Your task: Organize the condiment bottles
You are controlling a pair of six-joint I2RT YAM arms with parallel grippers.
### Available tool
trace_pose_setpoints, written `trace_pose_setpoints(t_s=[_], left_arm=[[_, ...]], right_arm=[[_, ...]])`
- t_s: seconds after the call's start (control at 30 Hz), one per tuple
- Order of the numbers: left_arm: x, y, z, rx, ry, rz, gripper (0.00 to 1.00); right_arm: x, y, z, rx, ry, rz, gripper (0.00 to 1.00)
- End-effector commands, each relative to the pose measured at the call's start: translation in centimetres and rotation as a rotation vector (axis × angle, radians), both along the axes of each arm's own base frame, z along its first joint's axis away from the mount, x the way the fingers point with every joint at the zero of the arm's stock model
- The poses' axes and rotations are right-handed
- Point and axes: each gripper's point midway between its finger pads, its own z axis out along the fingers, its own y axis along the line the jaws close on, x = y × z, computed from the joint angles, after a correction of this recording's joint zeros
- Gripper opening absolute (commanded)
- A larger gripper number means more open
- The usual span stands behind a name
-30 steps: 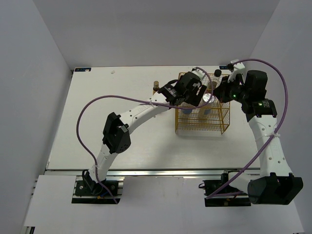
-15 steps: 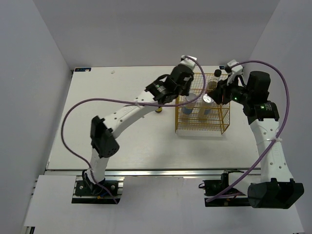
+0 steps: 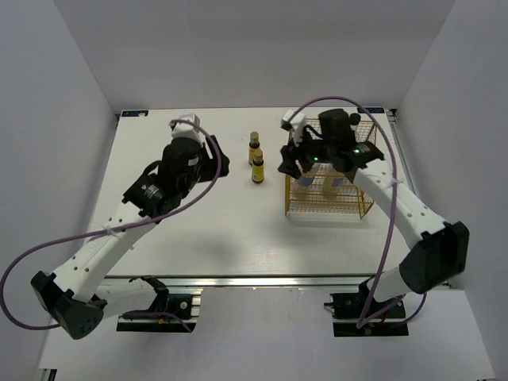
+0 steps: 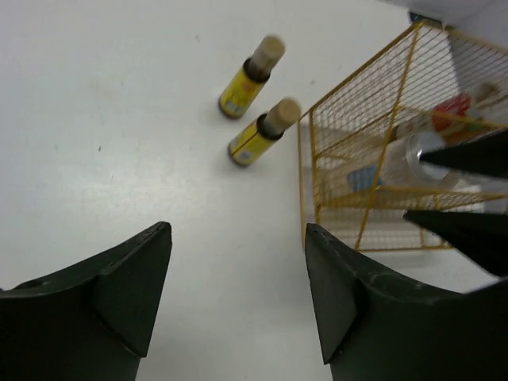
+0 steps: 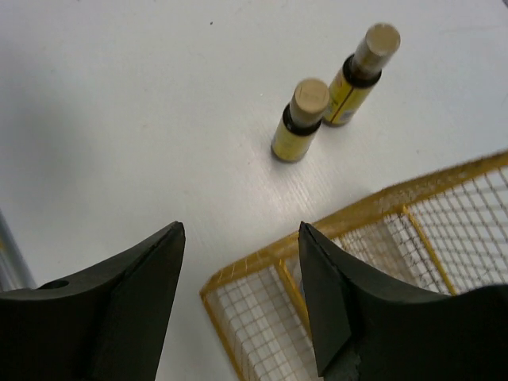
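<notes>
Left hand (image 4: 238, 234): matte black fingers. Tabletop (image 4: 119, 119) under it: plain white.
Ahead of it, far bottle (image 4: 250, 79) and near bottle (image 4: 262, 133): brown glass, yellow labels, beige caps.
Ahead-right of it, basket (image 4: 302, 182): yellow wire, square grid pattern.
Seen through the mesh: red-label bottle (image 4: 452, 107), and blue-label bottle (image 4: 363, 176) with a pale whitish body.
Right hand (image 5: 242, 230): same black fingers. The yellow-labelled pair sits ahead of it, with yellow grid below-right.
Left arm (image 3: 99, 250) and right arm (image 3: 405, 208): white shells, black joints.

White table (image 3: 198, 226) carries two yellow-labelled bottles (image 3: 257, 168) beside a wire basket (image 3: 327, 214)
</notes>
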Motion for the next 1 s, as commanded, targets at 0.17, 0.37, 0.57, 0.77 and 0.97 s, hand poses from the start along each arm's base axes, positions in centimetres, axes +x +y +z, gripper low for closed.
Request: trace_pose_setpoints(t_s=[0.17,0.37,0.57,0.77,0.97], left_arm=[[-5.1,3.5,-4.1,-0.122,0.105,0.113,0.81],[-6.7,5.1,-4.7,-0.147,0.12,0.159,0.81],[-7.4,5.6,-5.2,-0.143,0.145,0.175,0.82],[-7.7,5.9,-5.4,-0.155,0.154,0.188,0.82],[-8.1,6.2,-5.6,-0.16,0.165,0.201,0.82]], right_arm=[[6.1,4.9,1.1,0.009,-0.016,-0.25,0.71],[7.4,6.7,-1.9,-0.002,0.052,-0.294,0.77],[8.4,7.9,-4.5,-0.02,0.109,-0.291,0.78],[10.0,8.7,-6.1,-0.035,0.116,-0.302,0.78],[11.1,9.6,-7.0,-0.036,0.119,-0.305,0.71]])
